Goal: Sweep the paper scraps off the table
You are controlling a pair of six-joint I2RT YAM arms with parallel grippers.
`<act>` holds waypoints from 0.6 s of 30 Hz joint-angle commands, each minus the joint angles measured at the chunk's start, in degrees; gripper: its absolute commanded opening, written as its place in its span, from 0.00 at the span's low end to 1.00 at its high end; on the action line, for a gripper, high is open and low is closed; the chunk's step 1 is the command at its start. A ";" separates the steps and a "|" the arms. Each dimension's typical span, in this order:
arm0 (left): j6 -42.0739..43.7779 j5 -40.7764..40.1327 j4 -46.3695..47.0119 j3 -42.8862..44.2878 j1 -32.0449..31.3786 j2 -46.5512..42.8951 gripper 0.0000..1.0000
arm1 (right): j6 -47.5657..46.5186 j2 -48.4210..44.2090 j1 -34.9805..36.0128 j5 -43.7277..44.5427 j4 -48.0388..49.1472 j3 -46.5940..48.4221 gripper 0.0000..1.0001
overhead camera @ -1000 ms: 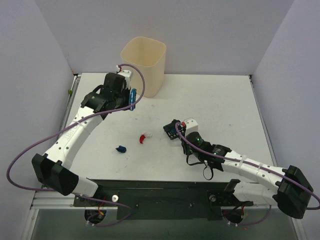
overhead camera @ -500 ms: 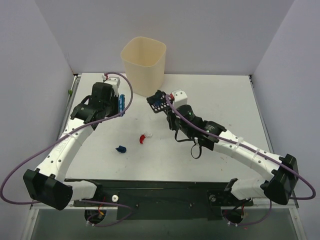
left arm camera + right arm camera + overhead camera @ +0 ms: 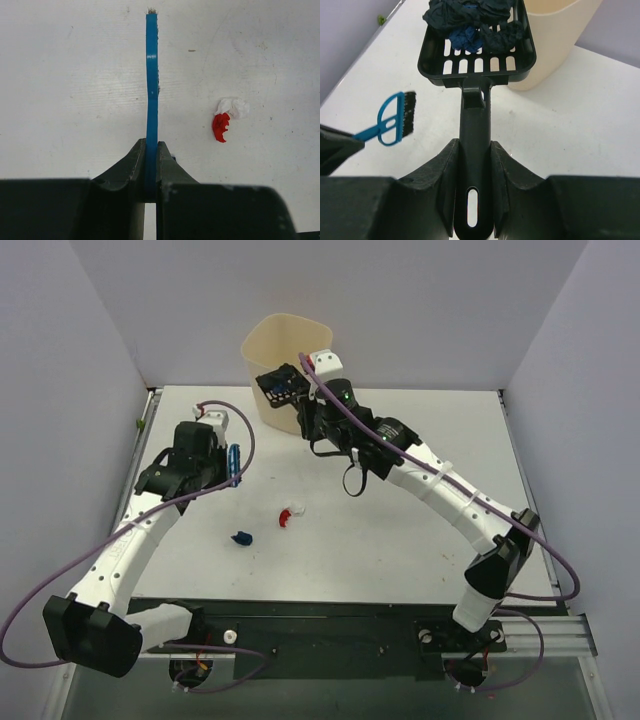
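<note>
My right gripper (image 3: pixel 475 150) is clamped on the handle of the black scoop (image 3: pixel 476 95). That arm stretches far forward and left across the table (image 3: pixel 430 460), with the scoop raised at the near wall of the cream bin (image 3: pixel 555 35). Dark and blue paper scraps (image 3: pixel 470 22) lie heaped in its slotted tray. My left gripper (image 3: pixel 151 152), on a bent arm over the table's left side, pinches the blue brush (image 3: pixel 151 75) edge-on. A red-and-white scrap (image 3: pixel 223 120) lies right of the brush and a blue scrap (image 3: pixel 241 537) nearer my bases, with bare white tabletop around both.
</note>
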 commanded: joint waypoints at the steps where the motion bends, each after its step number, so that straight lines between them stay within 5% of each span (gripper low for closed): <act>1: 0.22 2.23 4.39 -1.09 0.43 -1.87 0.00 | 1.98 4.67 -2.86 -1.95 -2.79 9.19 0.00; 9: 0.48 3.99 5.36 -2.32 0.43 -1.69 0.00 | 4.53 13.99 -7.35 -5.21 -2.35 22.98 0.00; 18: 0.48 5.66 6.23 -3.29 0.52 -1.34 0.00 | 14.36 20.94 -11.74 -8.82 7.40 24.49 0.00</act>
